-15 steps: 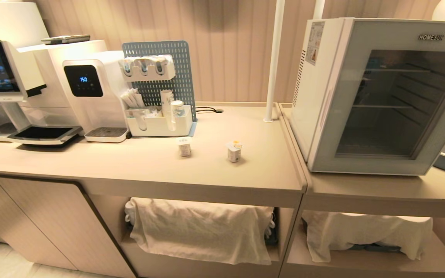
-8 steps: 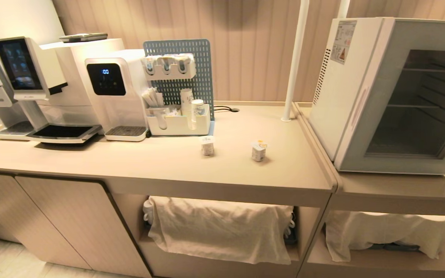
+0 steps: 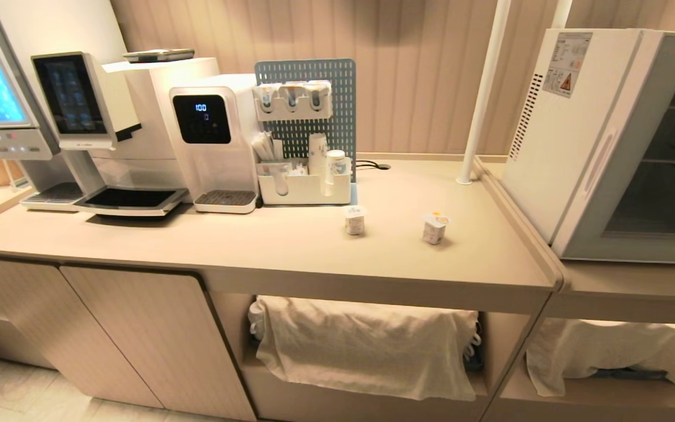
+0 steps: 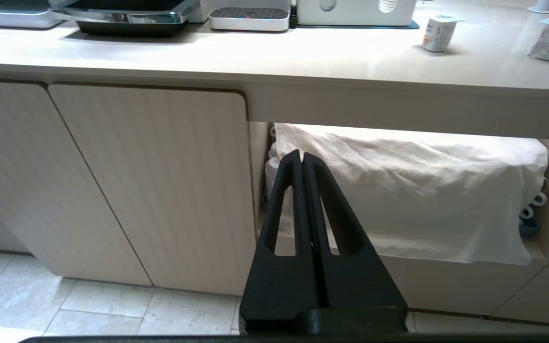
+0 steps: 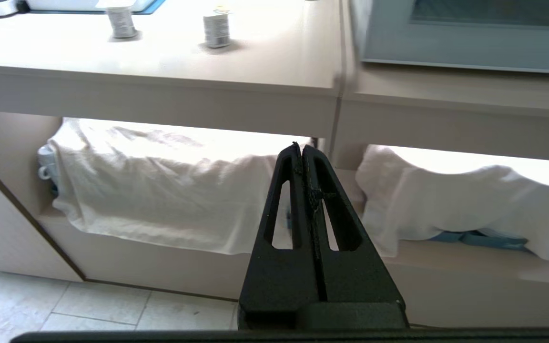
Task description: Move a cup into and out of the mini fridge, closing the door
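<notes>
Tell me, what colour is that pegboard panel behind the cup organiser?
The pegboard panel is muted blue, dotted with small holes; the head view shows it best.

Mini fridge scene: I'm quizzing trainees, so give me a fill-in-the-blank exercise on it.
1. The mini fridge has its door ____.
2. The number of small cups standing on the counter is ____.
3. The left gripper and right gripper both have their jaws ____.
4. The open shelves under the counter are covered with white ____.

Missing words: closed; two; shut; cloths
</notes>
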